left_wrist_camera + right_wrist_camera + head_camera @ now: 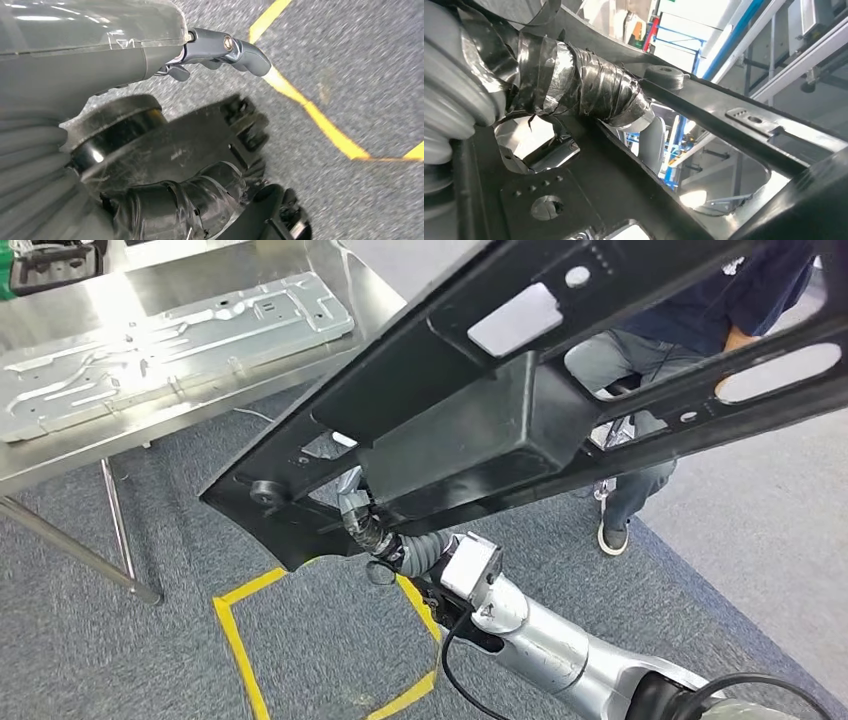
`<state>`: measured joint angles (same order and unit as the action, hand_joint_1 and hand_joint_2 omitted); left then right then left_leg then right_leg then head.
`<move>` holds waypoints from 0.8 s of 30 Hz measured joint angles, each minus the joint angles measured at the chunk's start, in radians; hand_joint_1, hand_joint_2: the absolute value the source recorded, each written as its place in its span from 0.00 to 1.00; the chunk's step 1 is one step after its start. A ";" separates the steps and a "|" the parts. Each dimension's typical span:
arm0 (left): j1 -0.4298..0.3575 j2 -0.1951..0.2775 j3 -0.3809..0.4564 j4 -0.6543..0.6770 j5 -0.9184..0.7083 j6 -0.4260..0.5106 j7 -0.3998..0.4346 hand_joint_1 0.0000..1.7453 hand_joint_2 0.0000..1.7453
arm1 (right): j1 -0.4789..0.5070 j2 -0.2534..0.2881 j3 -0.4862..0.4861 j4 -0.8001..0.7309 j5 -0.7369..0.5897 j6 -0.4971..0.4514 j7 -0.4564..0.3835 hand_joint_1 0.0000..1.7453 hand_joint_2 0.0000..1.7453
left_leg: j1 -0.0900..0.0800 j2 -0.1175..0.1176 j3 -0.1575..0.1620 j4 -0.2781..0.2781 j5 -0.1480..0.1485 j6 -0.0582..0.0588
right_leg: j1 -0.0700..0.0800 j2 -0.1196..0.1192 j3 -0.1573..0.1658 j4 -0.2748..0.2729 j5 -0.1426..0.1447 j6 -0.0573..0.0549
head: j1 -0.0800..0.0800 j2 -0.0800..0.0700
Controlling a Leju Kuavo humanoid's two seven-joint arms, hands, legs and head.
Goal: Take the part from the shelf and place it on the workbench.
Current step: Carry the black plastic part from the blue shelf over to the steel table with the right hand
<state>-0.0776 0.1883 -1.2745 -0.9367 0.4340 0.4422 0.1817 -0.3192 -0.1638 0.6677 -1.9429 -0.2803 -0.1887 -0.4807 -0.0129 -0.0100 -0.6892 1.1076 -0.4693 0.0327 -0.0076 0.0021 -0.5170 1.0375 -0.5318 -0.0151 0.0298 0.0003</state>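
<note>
Above the carpet, the black part [520,410] hangs tilted, well apart from the tabletop [250,380], where a metal panel [170,340] already lies. The right hand [375,530] grips the part from beneath near its lower end, taped fingers [589,87] wrapped round a bar of the frame. The left hand [150,165] hangs over the floor with nothing in it; how far its fingers are curled I cannot tell. Long, stiff and likely awkward rather than heavy, the part would probably swing about this end-on hold; a hold nearer the boxy middle would steady it. A person [650,350] sits close behind.
</note>
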 joint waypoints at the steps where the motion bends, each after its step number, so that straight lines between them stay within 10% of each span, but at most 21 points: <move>1: 0.000 0.000 0.000 0.001 0.000 0.000 0.000 0.00 1.00 | 0.000 0.000 0.000 0.001 0.000 0.000 -0.001 1.00 1.00 | -0.008 -0.001 0.010 -0.040 0.035 0.009 | -0.001 0.001 0.009 -0.003 -0.009 0.005 | 0.000 0.000; 6: 0.002 0.000 0.000 0.003 0.000 0.000 -0.002 0.00 1.00 | -0.001 0.001 -0.001 0.002 -0.001 0.000 -0.002 1.00 1.00 | -0.010 -0.005 0.056 -0.094 0.047 0.027 | -0.003 0.003 0.005 0.040 -0.009 0.030 | 0.000 0.000; 11: -0.003 -0.002 0.000 0.004 0.000 0.000 -0.003 0.00 1.00 | 0.002 0.000 -0.002 0.003 -0.001 0.000 -0.002 1.00 1.00 | -0.006 -0.007 0.104 -0.101 0.009 0.035 | -0.007 0.002 -0.163 0.261 -0.094 0.043 | 0.001 0.000; 17: -0.002 -0.005 0.000 0.005 0.000 0.000 -0.003 0.00 1.00 | 0.003 0.000 -0.003 0.006 -0.001 0.000 -0.002 1.00 1.00 | 0.001 -0.013 0.160 -0.077 -0.064 0.006 | -0.013 0.001 -0.135 0.028 0.085 0.046 | 0.001 0.000; 21: -0.005 -0.005 0.000 0.006 0.000 -0.002 -0.004 0.00 1.00 | 0.002 0.001 -0.003 0.005 -0.001 0.001 -0.002 1.00 1.00 | 0.002 -0.010 0.157 -0.042 -0.081 -0.011 | -0.012 0.002 -0.114 0.022 0.074 0.014 | 0.001 0.000; 24: -0.009 -0.005 0.000 0.006 0.000 -0.006 -0.005 0.00 1.00 | -0.001 0.001 -0.003 0.005 -0.001 0.002 -0.002 1.00 1.00 | 0.007 -0.002 0.058 0.120 -0.120 -0.024 | -0.010 -0.001 -0.082 0.012 0.056 0.003 | 0.000 0.000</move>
<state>-0.0864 0.1833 -1.2745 -0.9304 0.4336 0.4365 0.1771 -0.3200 -0.1629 0.6645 -1.9377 -0.2816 -0.1870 -0.4823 -0.0059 -0.0121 -0.6312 1.2278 -0.5897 0.0090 -0.0180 0.0015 -0.5988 1.0495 -0.4758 -0.0121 0.0300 0.0004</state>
